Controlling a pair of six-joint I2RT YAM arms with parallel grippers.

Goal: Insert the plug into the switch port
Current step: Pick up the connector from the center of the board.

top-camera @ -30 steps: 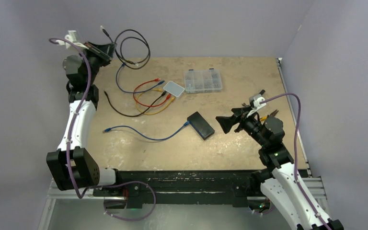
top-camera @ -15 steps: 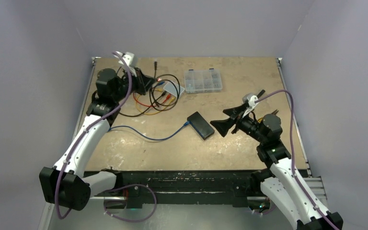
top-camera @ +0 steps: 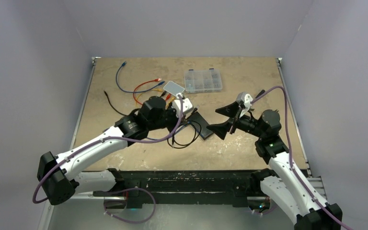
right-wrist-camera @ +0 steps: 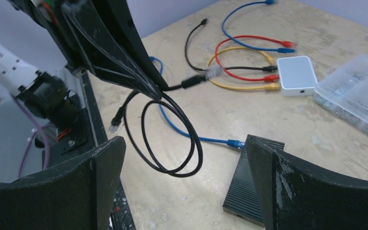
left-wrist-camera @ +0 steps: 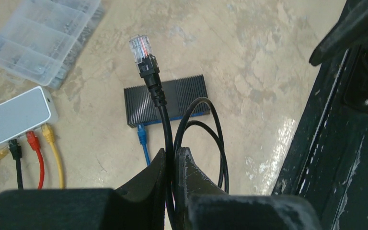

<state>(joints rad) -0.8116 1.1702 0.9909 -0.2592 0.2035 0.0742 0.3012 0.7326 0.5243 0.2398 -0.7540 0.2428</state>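
Here, the left gripper (left-wrist-camera: pixel 172 163) pinches a glossy black patch cable (left-wrist-camera: pixel 160 103), its clear plastic plug (left-wrist-camera: pixel 140 48) near the ribbed black switch (left-wrist-camera: pixel 172 93); the right gripper (right-wrist-camera: pixel 182 143) gapes wide, empty.

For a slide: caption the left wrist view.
Left gripper shut on a black cable, clear plug raised near the black switch.

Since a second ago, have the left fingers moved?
Yes. The left fingers have swung from the table's far left corner toward the middle, and now hold the black cable just left of the switch.
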